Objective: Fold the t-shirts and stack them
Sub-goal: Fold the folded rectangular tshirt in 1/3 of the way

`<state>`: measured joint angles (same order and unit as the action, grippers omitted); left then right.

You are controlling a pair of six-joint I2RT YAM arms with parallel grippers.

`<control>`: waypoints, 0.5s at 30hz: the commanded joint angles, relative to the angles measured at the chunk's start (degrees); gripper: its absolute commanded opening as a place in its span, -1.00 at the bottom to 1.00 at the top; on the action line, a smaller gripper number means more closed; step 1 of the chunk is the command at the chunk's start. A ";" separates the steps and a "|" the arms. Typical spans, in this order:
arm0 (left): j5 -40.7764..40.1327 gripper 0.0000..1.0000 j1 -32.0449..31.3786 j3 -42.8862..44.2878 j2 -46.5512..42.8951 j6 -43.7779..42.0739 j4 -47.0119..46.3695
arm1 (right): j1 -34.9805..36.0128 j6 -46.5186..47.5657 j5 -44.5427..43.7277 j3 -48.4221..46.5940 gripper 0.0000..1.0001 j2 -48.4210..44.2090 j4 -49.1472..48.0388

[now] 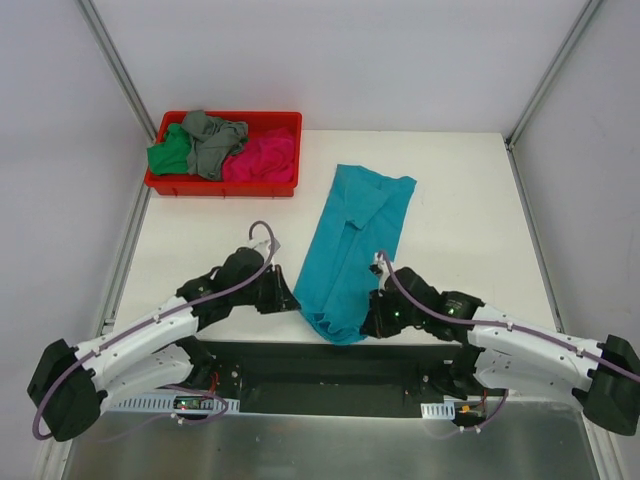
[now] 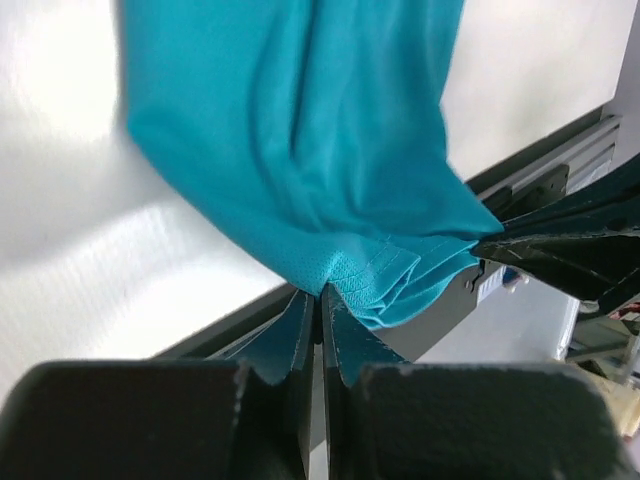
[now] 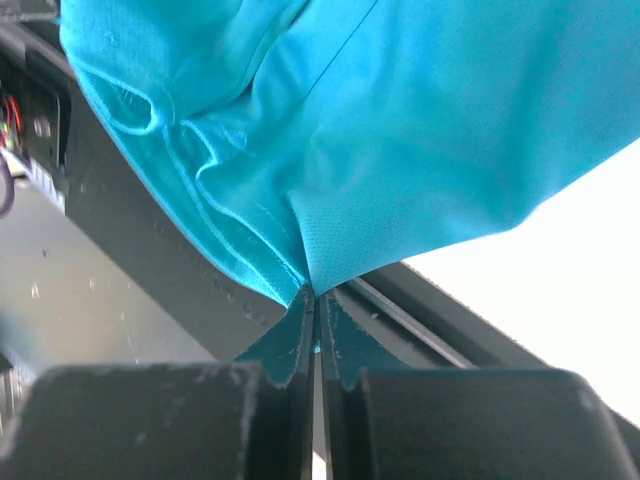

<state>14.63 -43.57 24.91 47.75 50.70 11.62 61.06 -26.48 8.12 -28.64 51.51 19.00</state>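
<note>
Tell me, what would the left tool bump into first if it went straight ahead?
The teal t-shirt: the left tool is shut on its hem, so it would push into that cloth. Past it, probably the right tool, though depth is unclear.

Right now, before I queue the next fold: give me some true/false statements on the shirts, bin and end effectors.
1. The teal cloth t-shirt lies stretched out on the white table, outside the red plastic bin. True.
2. The left end effector is open and clear of the cloth. False: it is shut on the teal shirt's near edge.
3. The right end effector is shut on the same near edge. True.
4. The bin holds one shirt only. False: a green cloth shirt, a grey cloth shirt and a magenta-pink cloth shirt lie in it.
5. The bin sits at the table's near right corner. False: it is at the far left corner.
</note>
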 commanded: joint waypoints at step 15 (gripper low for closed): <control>-4.35 -1.00 6.83 33.70 31.61 -15.36 -2.65 | -22.82 16.63 -6.80 -16.88 -0.99 8.69 2.00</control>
<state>10.15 -37.74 52.40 76.40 39.33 10.79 40.75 -13.58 3.09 -41.89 58.65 20.47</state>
